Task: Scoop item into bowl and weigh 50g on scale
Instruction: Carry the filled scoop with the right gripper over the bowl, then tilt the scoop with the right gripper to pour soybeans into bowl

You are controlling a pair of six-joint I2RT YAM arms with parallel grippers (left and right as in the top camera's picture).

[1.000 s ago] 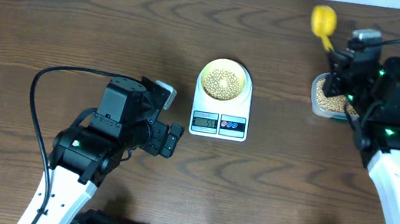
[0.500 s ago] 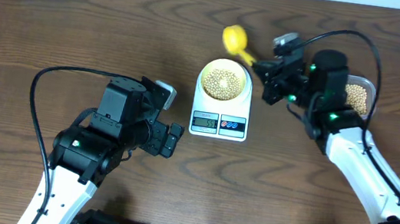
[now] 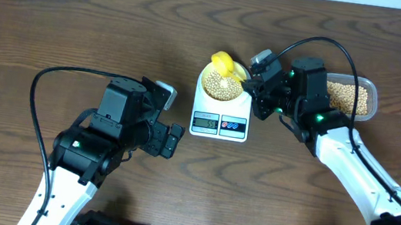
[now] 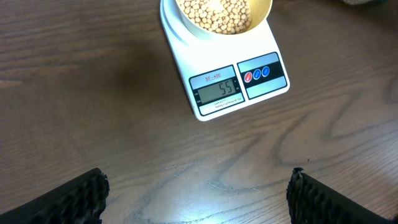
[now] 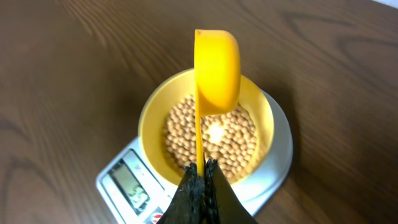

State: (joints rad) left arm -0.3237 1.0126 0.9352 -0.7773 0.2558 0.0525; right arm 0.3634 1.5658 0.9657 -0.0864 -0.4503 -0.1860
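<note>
Two grippers over a wooden table (image 3: 81, 19), right gripper (image 5: 202, 180) clamped tight on the handle of a yellow scoop (image 5: 217, 68), scoop tipped just above the soybeans (image 5: 214, 140) in the pale-yellow bowl (image 5: 149, 118) on the white scale (image 3: 221, 112), left gripper (image 4: 196, 193) spread wide and empty, near the scale's front

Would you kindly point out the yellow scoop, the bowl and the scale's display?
yellow scoop (image 5: 217, 71): right wrist view, back of its cup.
bowl (image 5: 150, 122): right wrist view, left inner wall.
scale's display (image 4: 215, 91): left wrist view, middle of the LCD.
</note>
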